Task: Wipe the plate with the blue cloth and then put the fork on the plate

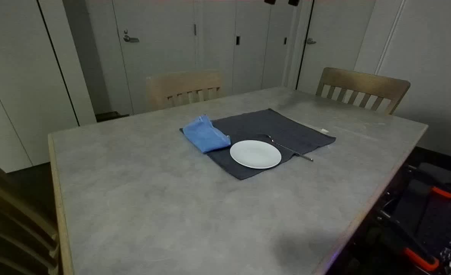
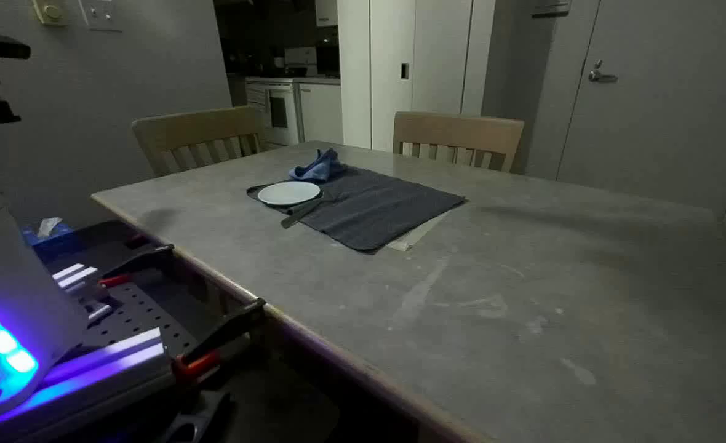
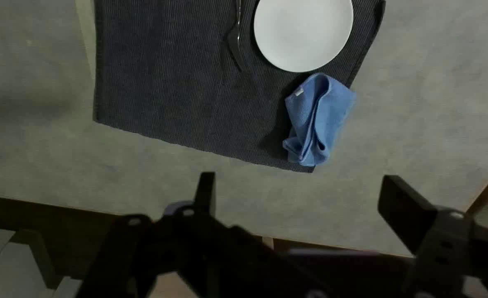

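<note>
While one grey table [image 1: 153, 214] fills most of the frame in an exterior view, three wooden chairs [image 1: 365, 79] stand round it there, two in the upper part and one at the lower left. One dark mat [image 1: 263, 124] lies across the middle of that frame. One gripper [image 3: 297, 198] shows at the bottom of the wrist view, its two fingers [image 3: 405, 211] wide apart over the table, one left of the middle and one toward the right. One white plate [image 1: 255, 154] sits on the mat, cut off by the top edge of the wrist view. One blue cloth [image 3: 320, 120], folded and rumpled, rests across the mat's edge just below the plate in the wrist view; whether cloth and plate touch I cannot tell. One fork [image 3: 234, 39] lies just beside the plate, left of it in the wrist view, head on the mat; in an exterior view its handle [image 1: 305, 157] runs past the mat's edge onto the table
</note>
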Controlling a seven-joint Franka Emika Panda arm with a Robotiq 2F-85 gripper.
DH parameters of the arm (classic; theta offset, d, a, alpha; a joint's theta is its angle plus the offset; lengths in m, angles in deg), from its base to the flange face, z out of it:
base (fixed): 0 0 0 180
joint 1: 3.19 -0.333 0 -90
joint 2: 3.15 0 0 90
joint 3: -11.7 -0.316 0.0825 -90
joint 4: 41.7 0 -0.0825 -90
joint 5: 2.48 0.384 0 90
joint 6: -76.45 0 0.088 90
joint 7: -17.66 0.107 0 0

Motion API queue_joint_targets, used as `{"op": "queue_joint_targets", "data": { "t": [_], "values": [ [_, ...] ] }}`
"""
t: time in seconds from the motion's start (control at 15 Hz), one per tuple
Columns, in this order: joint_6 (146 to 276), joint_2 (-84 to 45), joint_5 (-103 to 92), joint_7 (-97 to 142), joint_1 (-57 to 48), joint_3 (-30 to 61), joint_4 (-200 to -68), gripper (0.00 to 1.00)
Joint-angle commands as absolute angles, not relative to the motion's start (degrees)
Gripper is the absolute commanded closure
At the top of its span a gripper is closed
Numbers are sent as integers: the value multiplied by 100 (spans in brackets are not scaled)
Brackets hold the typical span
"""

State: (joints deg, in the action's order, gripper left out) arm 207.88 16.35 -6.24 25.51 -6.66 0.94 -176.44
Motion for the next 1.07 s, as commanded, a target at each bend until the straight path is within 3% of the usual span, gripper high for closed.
{"op": "queue_joint_targets", "data": {
  "t": [0.0, 1.0],
  "values": [
    [20768, 1630, -655, 2574, -740, 162, -17630, 0],
    [20673, -1240, -654, 1222, -934, 267, -15130, 0]
  ]
}}
